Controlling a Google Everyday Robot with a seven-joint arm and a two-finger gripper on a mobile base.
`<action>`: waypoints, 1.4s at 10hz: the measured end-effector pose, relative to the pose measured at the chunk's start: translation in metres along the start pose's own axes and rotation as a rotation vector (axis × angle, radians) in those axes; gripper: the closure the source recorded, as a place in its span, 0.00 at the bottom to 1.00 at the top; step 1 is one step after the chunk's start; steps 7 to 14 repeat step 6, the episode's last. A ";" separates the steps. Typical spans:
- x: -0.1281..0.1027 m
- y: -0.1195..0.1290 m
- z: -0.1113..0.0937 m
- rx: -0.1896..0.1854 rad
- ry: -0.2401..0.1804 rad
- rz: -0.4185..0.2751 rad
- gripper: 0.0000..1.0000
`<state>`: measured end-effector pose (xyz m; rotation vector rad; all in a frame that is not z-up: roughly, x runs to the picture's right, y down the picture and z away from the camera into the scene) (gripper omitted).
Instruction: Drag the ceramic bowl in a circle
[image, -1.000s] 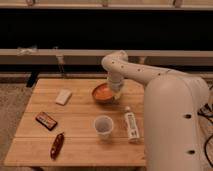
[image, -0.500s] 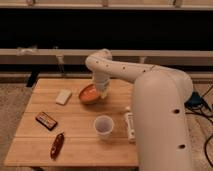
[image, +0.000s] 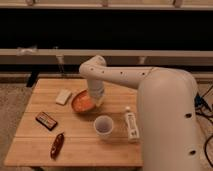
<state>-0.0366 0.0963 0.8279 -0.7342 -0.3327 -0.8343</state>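
Gripper (image: 96, 98) at ceramic bowl (image: 82, 102) rim, w/ white cup (image: 103, 125) nearby.

Warm, fairly dim indoor light falls from above, giving the wooden table (image: 80, 132) a yellow-orange cast. The far background behind the rail is nearly black, with no detail readable there. The white arm (image: 150, 85) is the brightest area, evenly lit along its top and shading to grey on its underside. The gripper (image: 96, 96) sits low at the right rim of the ceramic bowl (image: 83, 102), in the arm's own shade. The bowl's glossy inside shows a soft pale sheen. Short, soft shadows lie just beside the white cup (image: 103, 126) and the small items on the left. The whole view is soft, with blurred edges and faint blockiness.
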 end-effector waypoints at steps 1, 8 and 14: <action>0.004 0.008 0.005 -0.003 -0.013 0.007 0.20; 0.008 0.011 -0.005 0.118 -0.064 -0.009 0.20; 0.008 0.011 -0.005 0.118 -0.064 -0.009 0.20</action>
